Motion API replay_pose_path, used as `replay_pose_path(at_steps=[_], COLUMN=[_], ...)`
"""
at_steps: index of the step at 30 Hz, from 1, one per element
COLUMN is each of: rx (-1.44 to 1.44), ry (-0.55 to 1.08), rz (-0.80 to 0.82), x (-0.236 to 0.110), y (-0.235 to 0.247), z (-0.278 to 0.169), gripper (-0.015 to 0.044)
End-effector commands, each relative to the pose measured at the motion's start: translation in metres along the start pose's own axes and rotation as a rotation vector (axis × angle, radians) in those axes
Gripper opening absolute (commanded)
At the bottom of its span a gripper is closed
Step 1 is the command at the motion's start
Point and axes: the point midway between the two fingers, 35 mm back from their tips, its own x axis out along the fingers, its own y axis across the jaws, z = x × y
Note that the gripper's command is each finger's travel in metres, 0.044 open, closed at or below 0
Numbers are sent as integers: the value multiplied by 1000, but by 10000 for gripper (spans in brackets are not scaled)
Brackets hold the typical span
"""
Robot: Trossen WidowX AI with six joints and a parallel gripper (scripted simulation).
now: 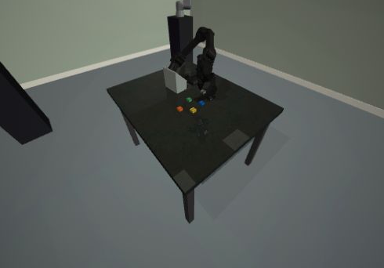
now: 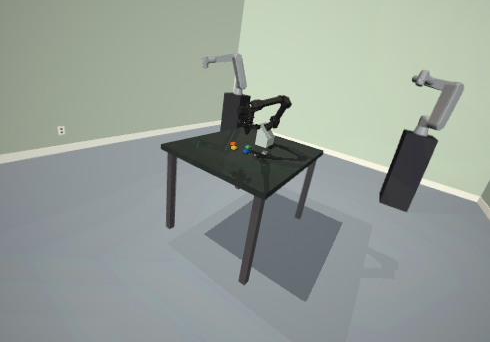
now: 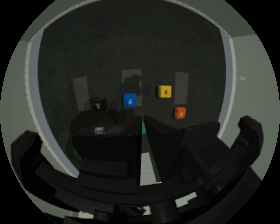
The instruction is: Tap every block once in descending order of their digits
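We see our clenched, empty pincer (image 1: pixel 206 94) above the dark square table (image 1: pixel 243 117), near the small blue cube (image 1: pixel 201 103). A white box (image 1: pixel 174 80) stands just behind; green (image 1: pixel 189 99), yellow (image 1: pixel 193 110) and orange (image 1: pixel 179 109) cubes lie on the table.

No digit, label or brand can be read here.
In the wrist view the blue block (image 3: pixel 130 100), the yellow block (image 3: pixel 165 91) and the orange block (image 3: pixel 180 112), right of centre, each carry a small mark on the top face, too blurred to read. In the top view the green block (image 1: pixel 189 99) near the middle of the frame is too small to show any print.
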Motion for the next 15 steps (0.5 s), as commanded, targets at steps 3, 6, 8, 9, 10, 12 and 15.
replay_pose_path(at_steps=[3, 6, 8, 9, 10, 12, 15], rx=[4, 0, -1, -1, -1, -1, -1], ry=[14, 16, 17, 17, 17, 17, 17], rz=[2, 16, 20, 20, 20, 20, 20], x=[4, 9, 11, 11, 11, 11, 14], y=[-101, -143, -151, -151, -151, -151, -151], z=[-21, -39, -43, -43, -43, -43, -43], gripper=[20, 20, 20, 20, 20, 20, 20])
